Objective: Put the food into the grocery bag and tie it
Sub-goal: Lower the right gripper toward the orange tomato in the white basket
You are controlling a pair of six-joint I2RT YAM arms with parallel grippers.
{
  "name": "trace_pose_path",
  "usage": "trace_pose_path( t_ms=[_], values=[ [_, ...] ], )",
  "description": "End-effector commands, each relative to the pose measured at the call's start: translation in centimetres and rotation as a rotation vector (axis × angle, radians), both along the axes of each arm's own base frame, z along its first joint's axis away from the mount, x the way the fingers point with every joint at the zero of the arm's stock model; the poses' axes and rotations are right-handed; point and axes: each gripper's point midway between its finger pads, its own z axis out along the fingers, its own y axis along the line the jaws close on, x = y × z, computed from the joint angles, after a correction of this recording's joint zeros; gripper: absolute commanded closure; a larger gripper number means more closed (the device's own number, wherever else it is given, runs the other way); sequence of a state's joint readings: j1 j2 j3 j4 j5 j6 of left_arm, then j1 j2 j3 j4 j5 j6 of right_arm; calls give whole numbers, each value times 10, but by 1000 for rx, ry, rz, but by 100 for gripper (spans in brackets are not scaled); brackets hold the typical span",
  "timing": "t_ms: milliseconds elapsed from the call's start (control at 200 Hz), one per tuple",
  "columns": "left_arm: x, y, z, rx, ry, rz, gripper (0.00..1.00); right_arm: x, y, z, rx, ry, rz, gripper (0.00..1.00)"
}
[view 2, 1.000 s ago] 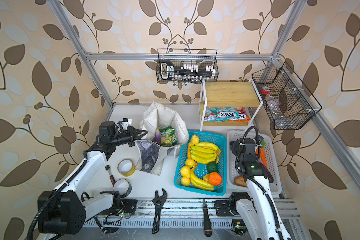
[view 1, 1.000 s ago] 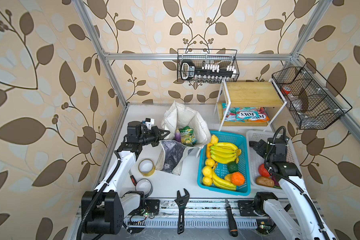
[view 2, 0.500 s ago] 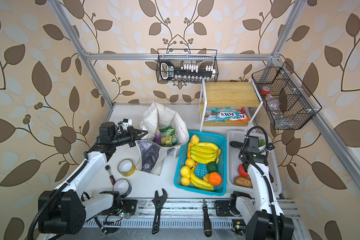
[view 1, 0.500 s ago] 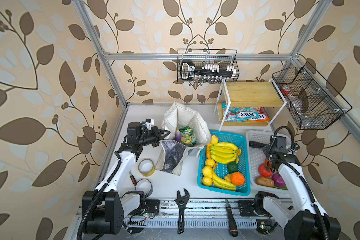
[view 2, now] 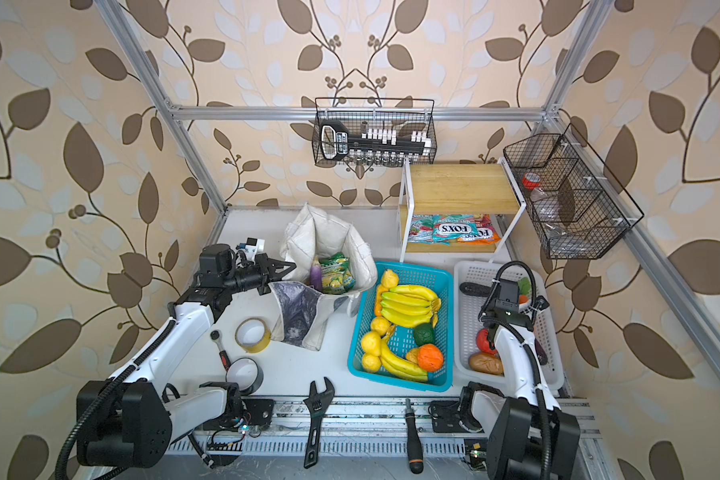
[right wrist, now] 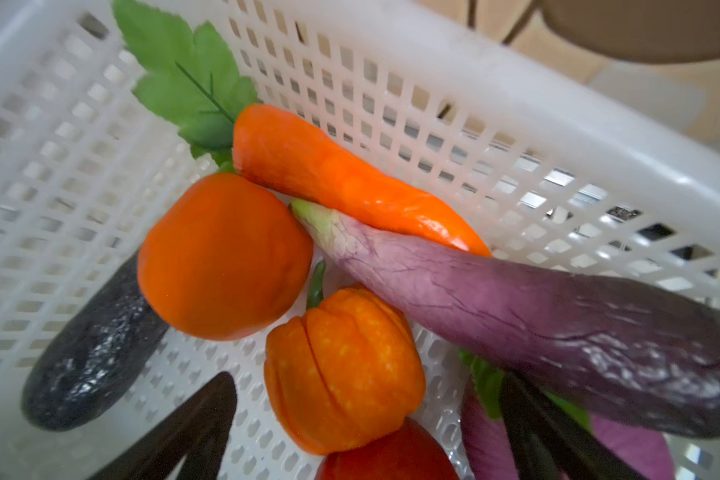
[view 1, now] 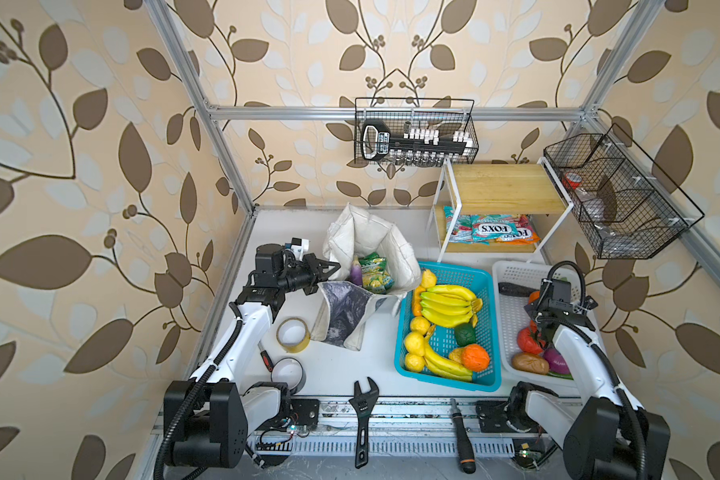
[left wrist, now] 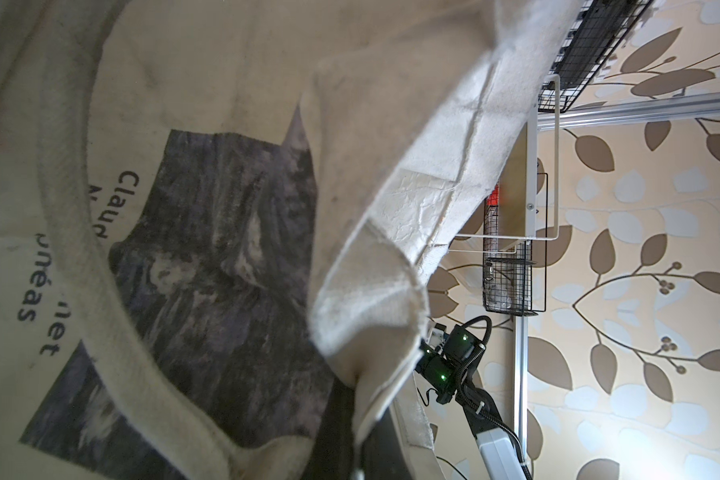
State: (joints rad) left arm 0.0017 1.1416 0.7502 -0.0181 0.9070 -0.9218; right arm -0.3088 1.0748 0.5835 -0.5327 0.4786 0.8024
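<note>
An off-white grocery bag (view 1: 371, 232) stands open near the desk's (view 1: 333, 374) far edge, left of centre. The left tool (view 1: 329, 267) is closed, pinching the bag's left rim. Inside the bag lie green snack packets (view 1: 374, 272) beside a purple eggplant (view 1: 356, 269). Yellow citrus fruits (view 1: 415, 343) sit in the blue basket (view 1: 449, 269) just right of the bag. The right tool (right wrist: 368, 386) hangs spread wide, holding nothing, over vegetables in the white basket (view 1: 516, 268) at the right edge.

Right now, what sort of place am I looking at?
Probably a robot test cell staged like a pantry: wallpaper on a bare aluminium frame, a basket of fruit, a shelf with snacks.
</note>
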Motion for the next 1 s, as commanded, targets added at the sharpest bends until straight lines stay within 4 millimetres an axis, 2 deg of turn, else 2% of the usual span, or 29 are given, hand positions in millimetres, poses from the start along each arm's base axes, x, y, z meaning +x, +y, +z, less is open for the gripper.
trace_pose_path(
  t_ms=[0,130,275,335,480,620,720,850,995],
  values=[
    [5,1,7,14,-35,-1,100,11,-6,-1,-34,28,47,0],
    [5,1,8,10,-35,-5,100,12,-4,-13,-19,74,73,1],
    [4,1,8,10,-37,-6,100,29,10,10,-135,43,176,1],
    [4,1,8,10,-36,-7,100,34,10,12,-132,23,190,0],
    [4,1,9,12,-41,-7,100,39,5,3,-60,30,187,1],
    [4,1,8,13,-35,-7,100,45,7,6,-108,60,238,0],
    [5,1,7,14,-33,-4,100,53,14,-4,-38,25,308,0],
    [4,1,7,13,-34,-7,100,56,13,-1,-40,16,316,0],
    [3,1,8,20,-38,-8,100,46,3,-1,-86,64,289,4]
  ],
)
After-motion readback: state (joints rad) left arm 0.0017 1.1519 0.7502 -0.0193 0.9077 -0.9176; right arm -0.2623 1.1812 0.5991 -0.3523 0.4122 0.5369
